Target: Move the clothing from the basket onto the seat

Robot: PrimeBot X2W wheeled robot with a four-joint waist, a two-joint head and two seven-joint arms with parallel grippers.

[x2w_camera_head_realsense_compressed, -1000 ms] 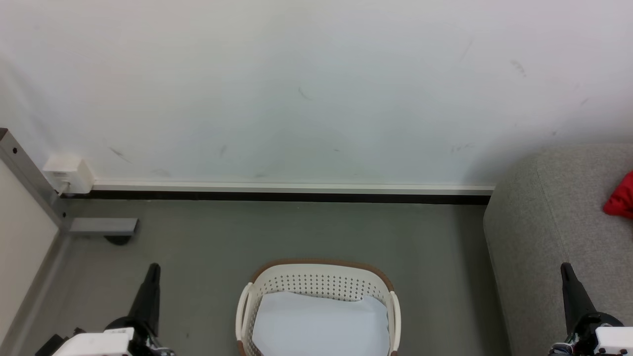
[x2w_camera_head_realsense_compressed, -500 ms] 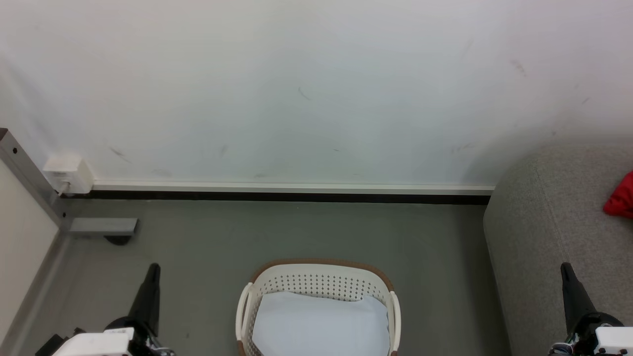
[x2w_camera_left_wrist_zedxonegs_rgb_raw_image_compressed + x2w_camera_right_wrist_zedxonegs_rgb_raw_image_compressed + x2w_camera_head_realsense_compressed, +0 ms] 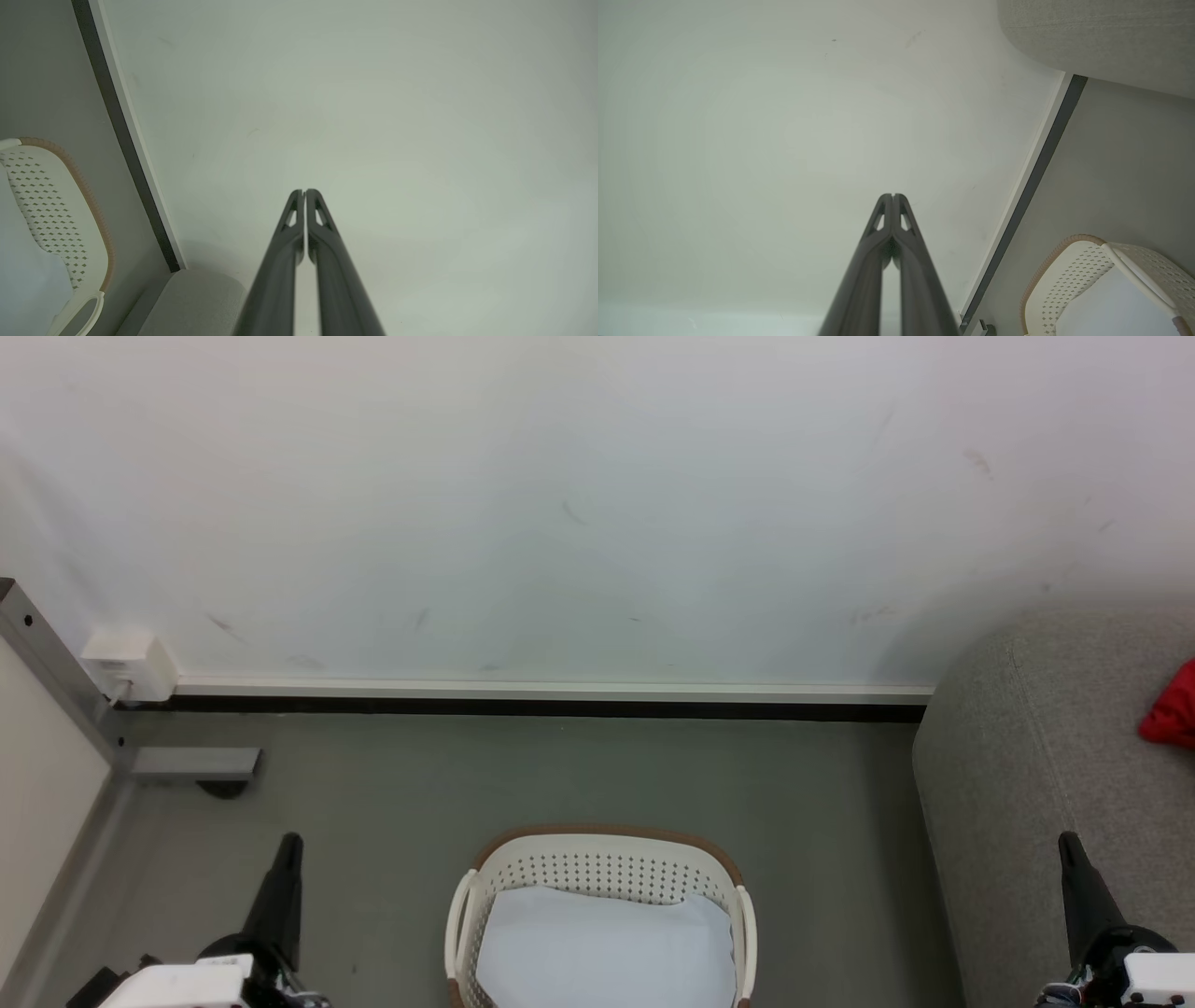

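A cream-white basket (image 3: 485,873) with a brown rim stands on the grey floor at the bottom centre, a pale bluish-white sheet (image 3: 602,947) lying in it. At the right, red clothing (image 3: 1174,709) rests on the light grey seat (image 3: 1027,756), cut off by the frame edge. My left gripper (image 3: 291,842) is shut and empty at the lower left, well left of the basket. My right gripper (image 3: 1066,840) is shut and empty at the lower right, in front of the seat. The wrist views show the left gripper (image 3: 304,192) and the right gripper (image 3: 893,196) with tips together, pointing at the wall.
A white wall with a dark skirting strip (image 3: 523,707) runs behind the basket. A metal frame post (image 3: 56,677) with a white box (image 3: 131,665) and a grey foot (image 3: 194,763) stands at the left. Grey floor lies between the basket and the wall.
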